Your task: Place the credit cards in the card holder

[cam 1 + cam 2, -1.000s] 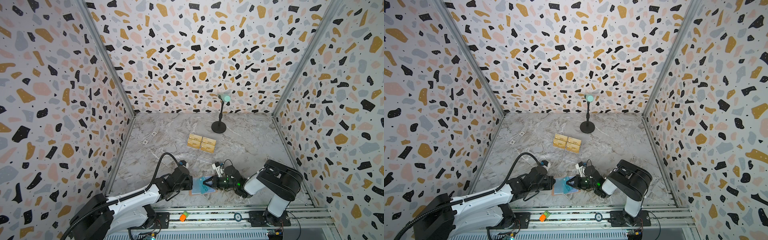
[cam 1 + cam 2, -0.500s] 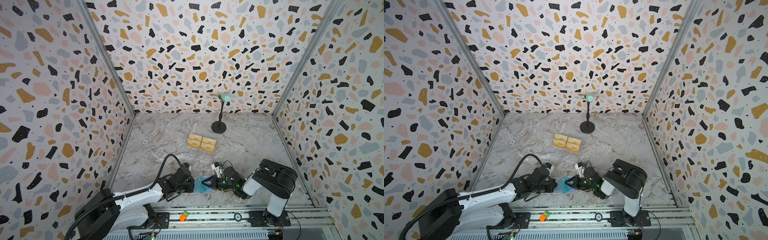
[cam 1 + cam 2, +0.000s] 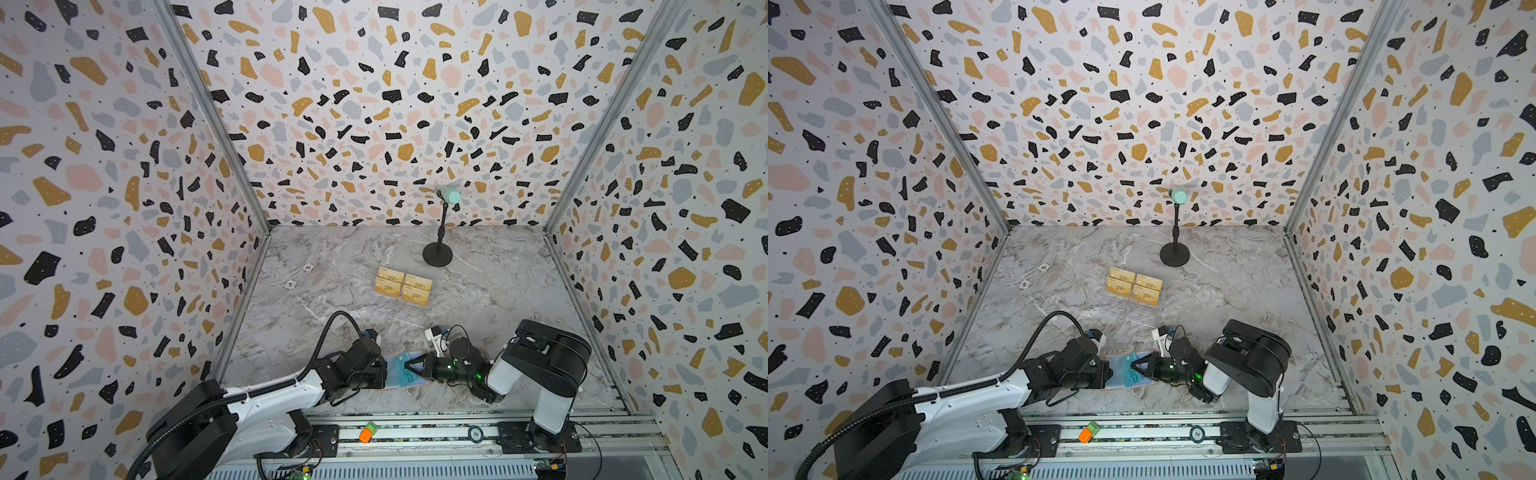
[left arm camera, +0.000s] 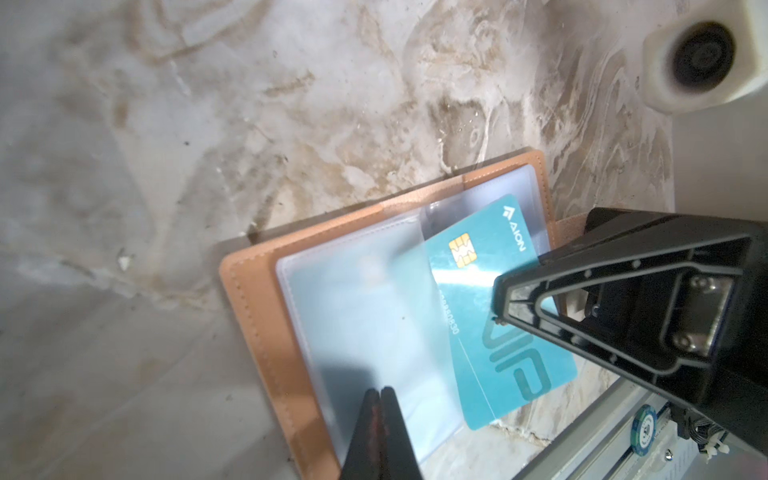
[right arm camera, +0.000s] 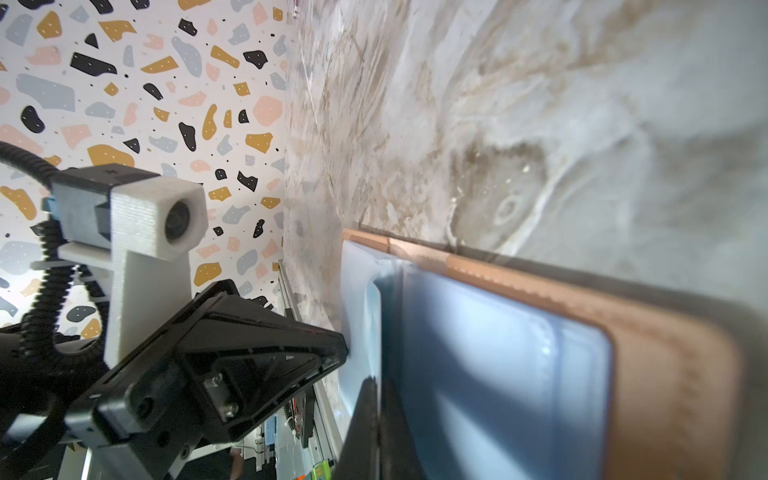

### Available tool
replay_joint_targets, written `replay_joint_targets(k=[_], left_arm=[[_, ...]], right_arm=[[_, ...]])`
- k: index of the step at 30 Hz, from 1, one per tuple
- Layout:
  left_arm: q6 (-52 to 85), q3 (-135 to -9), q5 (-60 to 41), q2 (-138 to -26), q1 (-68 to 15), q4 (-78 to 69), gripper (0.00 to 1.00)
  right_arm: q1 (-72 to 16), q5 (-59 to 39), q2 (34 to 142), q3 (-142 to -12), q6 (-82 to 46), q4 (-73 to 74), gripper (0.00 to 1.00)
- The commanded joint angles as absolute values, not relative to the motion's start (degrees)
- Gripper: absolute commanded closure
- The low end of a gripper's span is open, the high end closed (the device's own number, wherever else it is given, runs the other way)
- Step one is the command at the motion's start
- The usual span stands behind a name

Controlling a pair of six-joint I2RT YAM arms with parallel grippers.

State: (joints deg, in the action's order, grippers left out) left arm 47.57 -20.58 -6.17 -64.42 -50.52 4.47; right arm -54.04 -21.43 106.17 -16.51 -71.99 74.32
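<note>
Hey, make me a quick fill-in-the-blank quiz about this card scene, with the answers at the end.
1. The teal-blue plastic card, partly inside a clear sleeve, bears the large letters ___.
2. The salmon-pink leather-like card holder lies ___ on the grey marble table.
3. Farther back, ___ gold rectangular cards sit grouped together.
4. The left gripper and right gripper both have their jaws ___.

Missing words: VIP; open; four; shut.

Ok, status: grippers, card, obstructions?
Left gripper shut on clear plastic sleeve. Right gripper shut on teal VIP card, partly inside salmon-pink leather card holder. Nothing blocking.
</note>
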Motion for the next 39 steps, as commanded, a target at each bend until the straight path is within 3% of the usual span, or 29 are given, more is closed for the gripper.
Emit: replay_joint_targets(k=[1, 17, 26, 29, 39], left_arm=[[47.7, -19.2, -6.1, -65.3, -50.9, 5.5, 1.00], [48.1, -19.1, -5.8, -64.9, -50.9, 5.6, 1.00], [48.2, -18.9, -6.0, -64.6, -51.0, 5.3, 1.00], [48.3, -18.9, -6.0, -64.4, -51.0, 5.3, 1.00], [48.4, -18.8, -6.0, -64.1, -50.9, 5.1, 1.00]], right_arm=[[-54.5, -20.1, 108.0, -16.2, -73.0, 79.4, 1.00], [-55.4, -18.2, 112.5, -16.7, -74.0, 85.5, 1.00], [-56.0, -17.7, 109.6, -18.6, -70.5, 75.5, 1.00], [-56.2, -17.1, 108.6, -19.1, -69.6, 71.4, 0.94], [-56.2, -15.0, 105.3, -19.3, -64.7, 66.4, 1.00]])
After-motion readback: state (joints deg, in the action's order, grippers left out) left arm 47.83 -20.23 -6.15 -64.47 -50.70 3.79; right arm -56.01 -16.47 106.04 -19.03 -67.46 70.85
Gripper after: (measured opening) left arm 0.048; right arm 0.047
